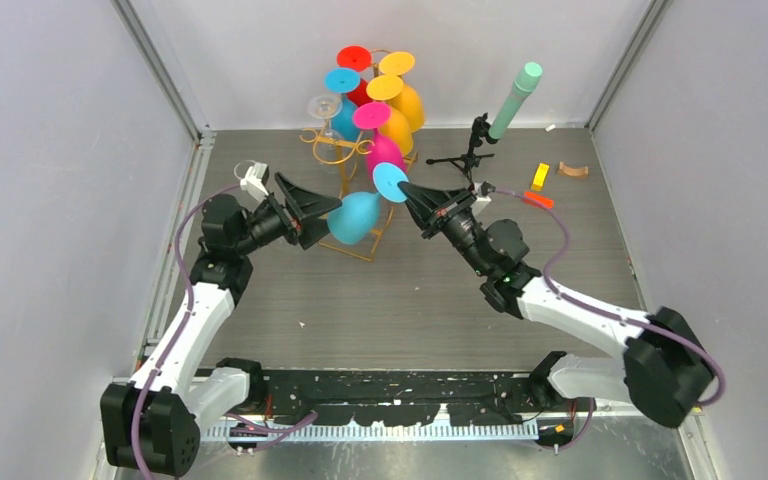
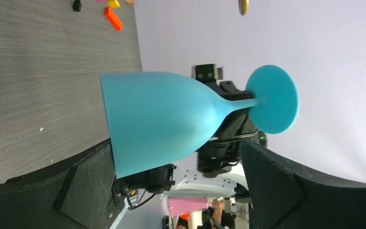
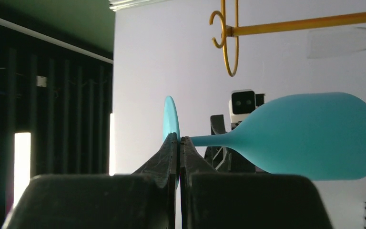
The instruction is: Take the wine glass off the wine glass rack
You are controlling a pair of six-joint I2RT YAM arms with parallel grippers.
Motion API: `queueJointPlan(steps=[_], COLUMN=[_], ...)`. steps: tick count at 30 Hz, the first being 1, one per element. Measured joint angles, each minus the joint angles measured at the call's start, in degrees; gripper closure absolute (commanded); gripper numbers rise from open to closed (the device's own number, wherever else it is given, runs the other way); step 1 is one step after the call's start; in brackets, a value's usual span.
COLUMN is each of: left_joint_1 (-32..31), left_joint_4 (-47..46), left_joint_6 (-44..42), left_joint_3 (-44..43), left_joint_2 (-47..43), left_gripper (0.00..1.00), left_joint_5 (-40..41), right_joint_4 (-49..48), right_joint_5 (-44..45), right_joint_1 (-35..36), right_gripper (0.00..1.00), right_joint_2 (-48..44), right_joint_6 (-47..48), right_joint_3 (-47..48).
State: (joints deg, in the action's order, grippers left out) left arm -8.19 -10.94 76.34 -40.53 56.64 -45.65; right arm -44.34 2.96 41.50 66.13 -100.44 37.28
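Pale grey walls (image 1: 50,150) enclose the grey wood-grain desk (image 1: 410,295) on 3 sides; aluminium posts (image 1: 165,70) stand in both back corners.

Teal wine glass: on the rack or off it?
Off. The teal wine glass lies sideways, clear of the gold rack, with its foot pinched in the right gripper.

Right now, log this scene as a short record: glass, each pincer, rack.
glass: teal wine glass, held sideways, clear of the hooks
right pincer: shut on the foot
left pincer: open, fingers either side of the bowl
rack: gold wine glass rack behind, coloured glasses hanging on it
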Motion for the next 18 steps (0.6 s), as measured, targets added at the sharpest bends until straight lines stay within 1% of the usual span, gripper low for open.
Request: queueJointPlan(steps=[2, 3, 7, 12, 18], left_joint_1=[0.0, 0.1, 0.0, 0.0, 0.1], left_joint_4=[-1.3, -2.3, -4.9, -10.0, -15.8], left_joint_6=[1.4, 2.5, 6.0, 10.9, 15.8], left_joint_3=[0.2, 0.5, 0.6, 0.6, 0.6], left_joint_2=[0.0, 0.0, 0.0, -0.2, -0.8], left_gripper=[0.03, 0.05, 0.20, 0.40, 0.70], left_joint_5=[0.6, 0.7, 1.1, 1.1, 0.9], right_joint_4=[-6.4, -8.6, -16.9, -22.2, -25.9], right_joint_5=[-0.4, -0.5, -0.7, -0.8, -0.1], right_joint_1=[0.0, -0.2, -0.3, -0.3, -0.4], right_gripper=[1.00, 1.00, 1.00, 1.00, 1.00], right_joint_2=[4.0, 5.3, 10.2, 11.8, 12.0], right_joint_6=[-4.4, -5.9, -11.8, -15.8, -17.8], right_joint_3=[-1.0, -1.4, -2.4, -2.9, -3.4])
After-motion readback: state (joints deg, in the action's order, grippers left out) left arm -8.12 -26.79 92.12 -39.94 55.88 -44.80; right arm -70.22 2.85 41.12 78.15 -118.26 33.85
